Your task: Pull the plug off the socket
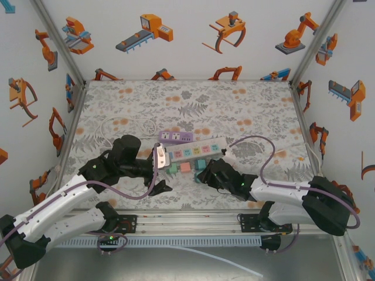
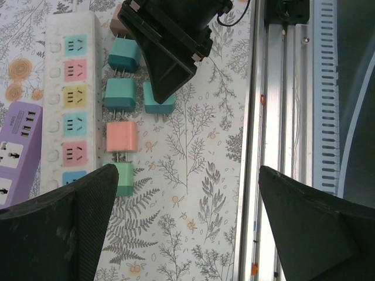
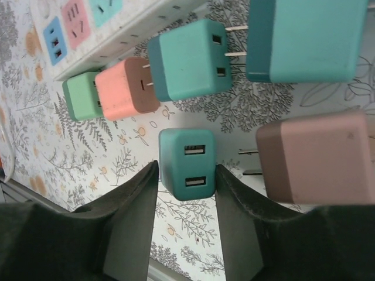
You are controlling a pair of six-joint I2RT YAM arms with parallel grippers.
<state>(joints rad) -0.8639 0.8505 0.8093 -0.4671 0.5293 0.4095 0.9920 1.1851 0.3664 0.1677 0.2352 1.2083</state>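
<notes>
A white power strip (image 1: 194, 150) (image 2: 69, 99) lies mid-table, its coloured sockets facing up with nothing plugged in where they show. Several loose plugs lie along its near side: teal (image 2: 119, 93), pink (image 2: 122, 136) and green (image 2: 124, 178). My right gripper (image 3: 186, 167) (image 1: 203, 174) is opening around a small teal plug (image 3: 188, 157) (image 2: 159, 100), which has two USB ports and sits apart from the strip; both fingers (image 3: 132, 205) are at its sides. My left gripper (image 2: 187, 172) (image 1: 159, 171) hangs open high over the table, with nothing between its fingers.
A purple strip (image 1: 176, 137) (image 2: 17, 146) lies just beyond the white one. A brown plug (image 3: 319, 157) and a large teal plug (image 3: 310, 38) sit close beside my right gripper. The aluminium front rail (image 2: 281, 117) runs along the table edge. Printed walls enclose the table.
</notes>
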